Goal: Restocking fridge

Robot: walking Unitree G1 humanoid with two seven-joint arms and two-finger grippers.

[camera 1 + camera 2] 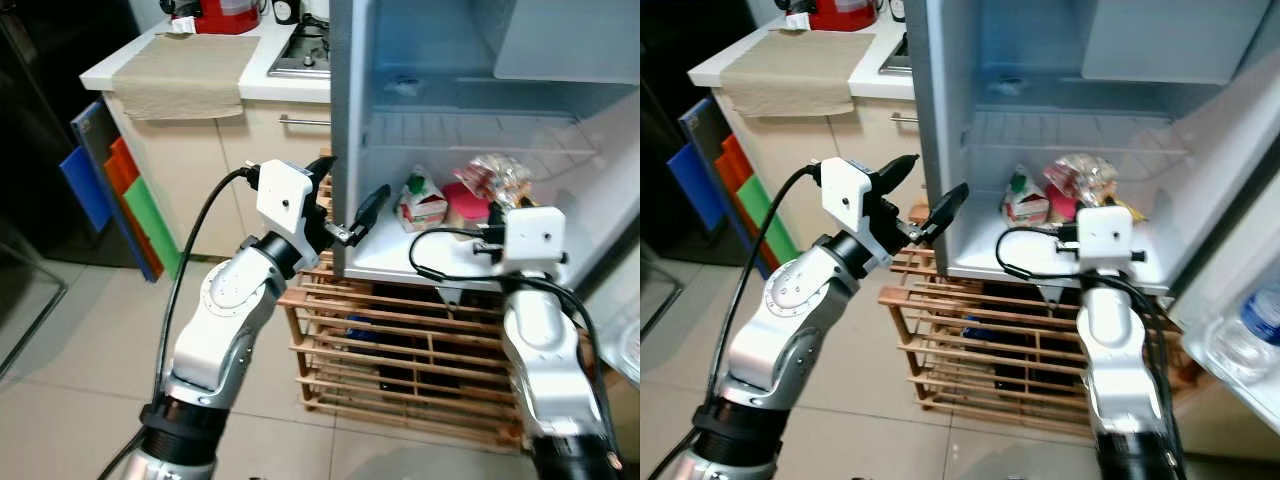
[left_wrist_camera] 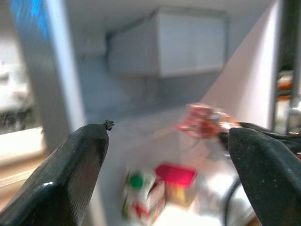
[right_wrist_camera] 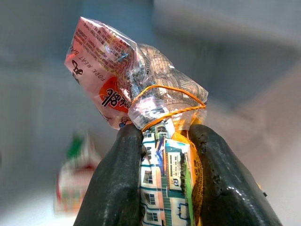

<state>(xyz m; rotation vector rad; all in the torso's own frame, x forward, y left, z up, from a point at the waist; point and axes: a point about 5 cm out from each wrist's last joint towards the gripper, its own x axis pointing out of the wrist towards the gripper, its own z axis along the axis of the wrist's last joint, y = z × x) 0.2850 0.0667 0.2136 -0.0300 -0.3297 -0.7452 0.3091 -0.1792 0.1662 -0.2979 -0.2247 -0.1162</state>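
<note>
right tool (image 3: pixel 162 179) pinching tied snack bag (image 3: pixel 141 89), fridge shelf (image 1: pixel 400 255) behind

On the fridge shelf (image 1: pixel 400 262) sit two items: one carton (image 1: pixel 421 201), one red-lidded tub (image 1: pixel 466 205).

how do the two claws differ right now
The left claw is open and holds nothing, at the fridge's left outer edge. The right claw is shut on a plastic bag tied with a rubber band, and reaches over the bottom shelf, where a small carton stands. Both have black fingers and point into the open fridge.
</note>
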